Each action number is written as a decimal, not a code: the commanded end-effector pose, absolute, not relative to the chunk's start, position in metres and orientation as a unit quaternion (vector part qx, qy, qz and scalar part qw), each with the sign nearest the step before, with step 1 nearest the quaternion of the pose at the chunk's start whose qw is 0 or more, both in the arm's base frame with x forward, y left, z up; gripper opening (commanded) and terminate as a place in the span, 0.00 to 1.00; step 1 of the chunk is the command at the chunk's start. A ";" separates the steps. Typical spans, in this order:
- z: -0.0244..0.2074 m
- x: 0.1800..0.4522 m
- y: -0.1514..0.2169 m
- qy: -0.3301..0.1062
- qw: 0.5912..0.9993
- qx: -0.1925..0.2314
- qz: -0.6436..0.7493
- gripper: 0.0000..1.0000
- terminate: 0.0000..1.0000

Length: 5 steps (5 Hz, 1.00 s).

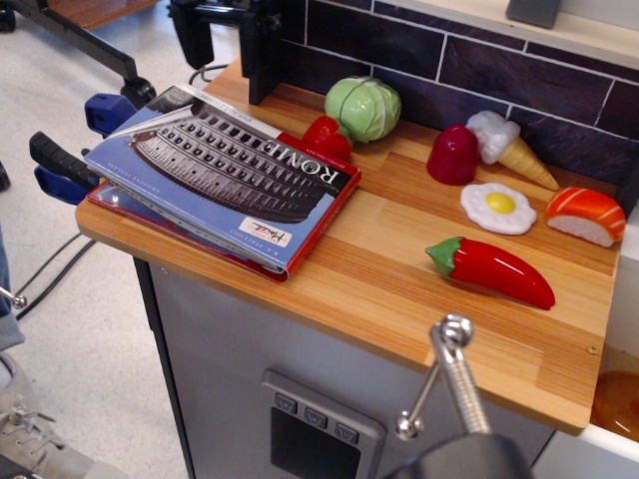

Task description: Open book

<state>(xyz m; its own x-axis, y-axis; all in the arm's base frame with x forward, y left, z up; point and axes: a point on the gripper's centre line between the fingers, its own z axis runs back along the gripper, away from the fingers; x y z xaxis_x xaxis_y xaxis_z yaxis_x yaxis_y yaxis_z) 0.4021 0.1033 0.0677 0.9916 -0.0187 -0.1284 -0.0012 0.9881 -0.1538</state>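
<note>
Nearest my camera I see a metal rod with ball ends in front of the cabinet below the wooden counter (399, 289). On the counter's right half lies a red chili pepper (491, 270), with a fried egg (498, 208) and a salmon sushi piece (586, 216) just beyond it. On the left end, the book (225, 173) lies closed, blue cover up, resting on a flat red folder (310, 230) and overhanging the counter's left edge. Behind it sit a red pepper (326, 138), a green cabbage (363, 108), a dark red vegetable (453, 155) and an ice cream cone (509, 145). At the far top, my gripper (228, 25) hangs above the book's far corner; its black fingers appear spread apart and grasp nothing, though the frame crops them.
</note>
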 end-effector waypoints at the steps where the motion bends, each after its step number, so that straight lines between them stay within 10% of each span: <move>1: 0.097 0.382 0.118 0.023 0.998 -0.053 -0.032 1.00 0.00; 5: 0.078 0.386 0.136 0.025 0.999 -0.026 -0.040 1.00 0.00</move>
<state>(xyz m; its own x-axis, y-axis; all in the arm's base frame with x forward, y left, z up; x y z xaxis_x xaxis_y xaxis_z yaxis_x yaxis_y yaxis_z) 0.3791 0.1299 0.0496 0.9896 -0.0755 -0.1221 0.0652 0.9941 -0.0865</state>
